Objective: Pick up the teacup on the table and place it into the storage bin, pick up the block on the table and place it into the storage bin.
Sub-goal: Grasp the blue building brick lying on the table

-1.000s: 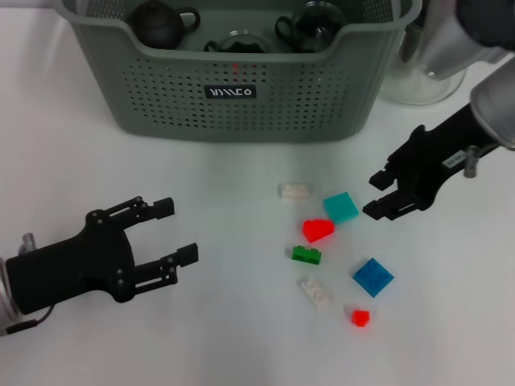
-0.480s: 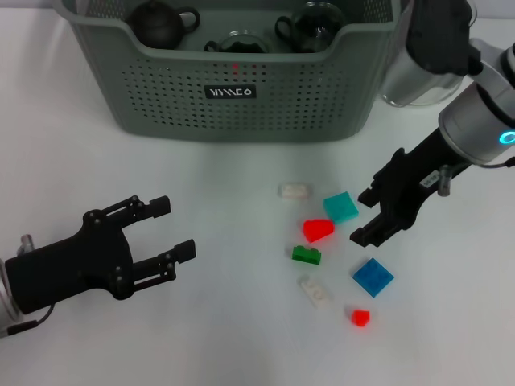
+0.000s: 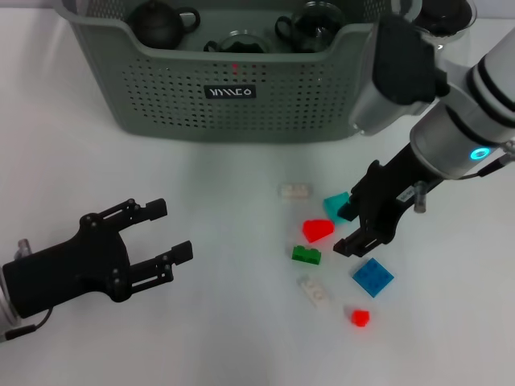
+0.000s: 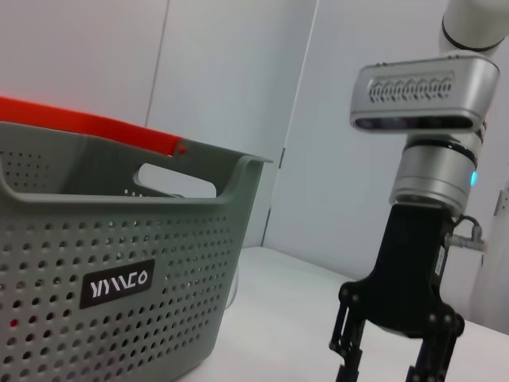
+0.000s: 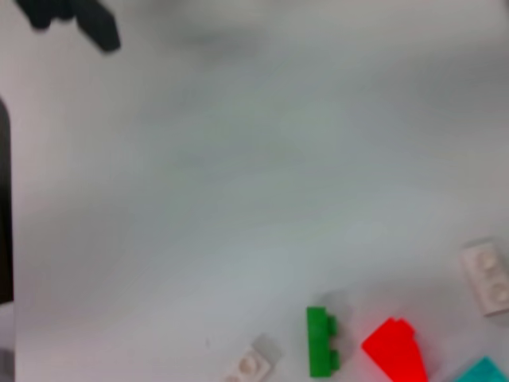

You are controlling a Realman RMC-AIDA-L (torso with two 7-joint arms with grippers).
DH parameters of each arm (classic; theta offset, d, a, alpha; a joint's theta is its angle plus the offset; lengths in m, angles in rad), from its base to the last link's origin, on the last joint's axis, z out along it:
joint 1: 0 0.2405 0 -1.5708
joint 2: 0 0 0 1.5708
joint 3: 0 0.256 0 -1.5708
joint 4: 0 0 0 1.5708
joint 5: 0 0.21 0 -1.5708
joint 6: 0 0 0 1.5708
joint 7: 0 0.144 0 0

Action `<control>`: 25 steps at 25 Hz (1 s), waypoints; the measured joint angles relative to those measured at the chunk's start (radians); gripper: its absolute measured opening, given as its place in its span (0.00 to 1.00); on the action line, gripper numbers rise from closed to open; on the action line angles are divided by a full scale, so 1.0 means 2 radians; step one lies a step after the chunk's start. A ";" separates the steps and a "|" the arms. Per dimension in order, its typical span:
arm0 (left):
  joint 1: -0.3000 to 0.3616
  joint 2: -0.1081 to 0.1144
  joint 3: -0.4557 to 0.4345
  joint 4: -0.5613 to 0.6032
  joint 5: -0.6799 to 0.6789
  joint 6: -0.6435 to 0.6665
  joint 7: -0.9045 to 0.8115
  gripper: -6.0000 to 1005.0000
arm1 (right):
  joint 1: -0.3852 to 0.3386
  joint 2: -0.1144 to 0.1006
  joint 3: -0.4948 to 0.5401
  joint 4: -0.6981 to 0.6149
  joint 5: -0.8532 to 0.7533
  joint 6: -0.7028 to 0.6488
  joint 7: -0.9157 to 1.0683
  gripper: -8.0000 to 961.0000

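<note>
Two hands, one scatter of blocks

Right hand (image 3: 348,227), fingers spread and empty, hangs over the teal block (image 3: 336,203) beside the red block (image 3: 318,230) on the tabletop (image 3: 225,338). Left hand (image 3: 170,235) rests released, well apart. Storage bin (image 3: 233,88) stands behind, teacups inside.

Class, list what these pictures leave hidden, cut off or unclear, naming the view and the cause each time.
1. Teal block: head view, partly covered by the right gripper.
2. Storage bin: head view, back cut by the top edge; its dark teaware shows only partly.
3. Right gripper's jaw tips: left wrist view, cut by the bottom edge.
4. Right wrist view: blurred; teal block clipped at the corner.
</note>
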 joint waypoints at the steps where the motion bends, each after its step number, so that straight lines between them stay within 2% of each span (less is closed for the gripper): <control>1: 0.000 0.000 -0.001 -0.002 0.000 0.000 0.000 0.76 | 0.000 0.001 -0.005 0.001 0.001 0.002 0.000 0.66; 3: 0.000 0.000 -0.003 -0.004 0.000 0.000 0.000 0.76 | 0.000 0.001 -0.011 0.002 0.008 0.004 0.000 0.62; 18: -0.002 0.000 -0.005 -0.007 0.000 -0.004 0.000 0.76 | -0.016 -0.001 -0.032 0.002 0.018 -0.006 0.001 0.62; 22: -0.005 0.001 -0.005 -0.016 0.000 -0.013 0.000 0.76 | -0.018 -0.003 -0.029 -0.011 -0.007 -0.029 0.048 0.62; 25: -0.006 0.002 -0.004 -0.017 0.000 -0.014 0.000 0.76 | -0.011 -0.002 -0.028 -0.026 -0.032 -0.053 0.121 0.62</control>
